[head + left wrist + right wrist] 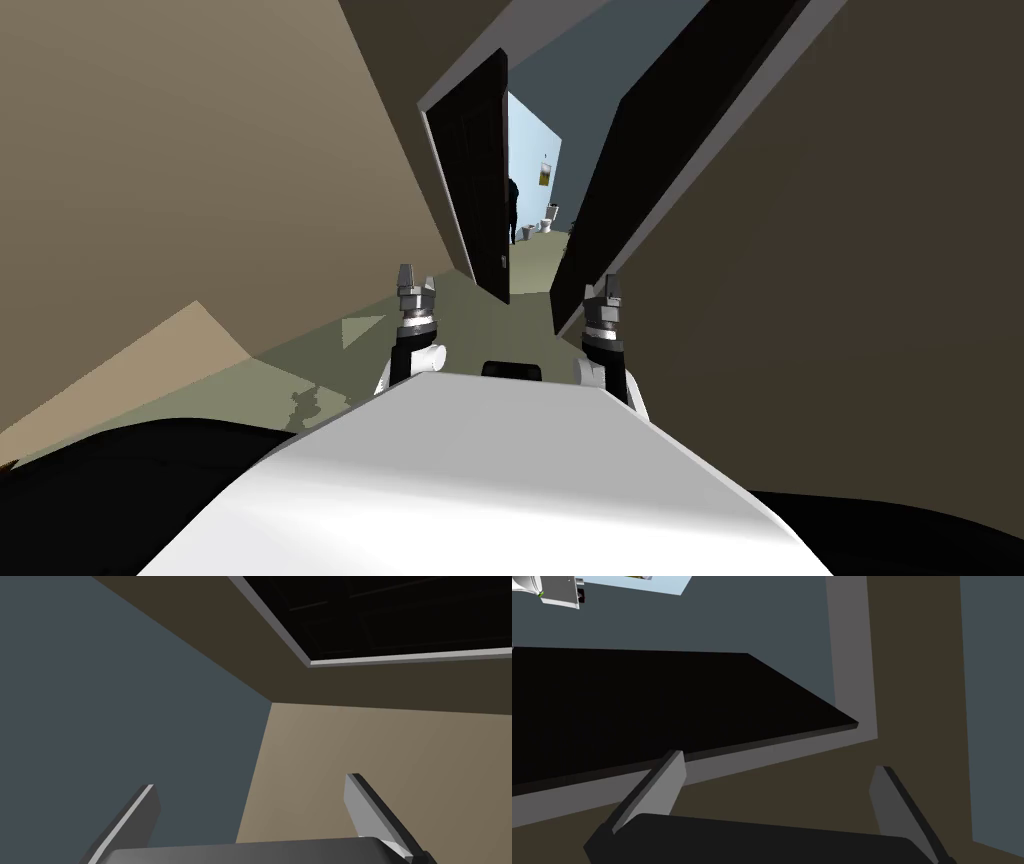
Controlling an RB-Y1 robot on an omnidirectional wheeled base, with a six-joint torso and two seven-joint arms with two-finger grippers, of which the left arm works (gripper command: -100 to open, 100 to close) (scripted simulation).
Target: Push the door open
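A dark door leaf (650,180) slants along the right of the passage ahead, its lower corner just in front of my right gripper (608,288). In the right wrist view the same door (637,711) stands swung away from its grey frame (852,651), and my right gripper (778,759) is open just short of the door's edge, touching nothing. My left gripper (415,283) is raised beside it, and in its own view the left gripper (251,781) is open and empty. A second dark door (485,170) stands ajar on the left.
Between the two doors a gap shows a light blue room with a toilet (548,218) and a small picture (545,173). Tan walls (200,200) close in on both sides. The floor (330,350) in front of me is pale green.
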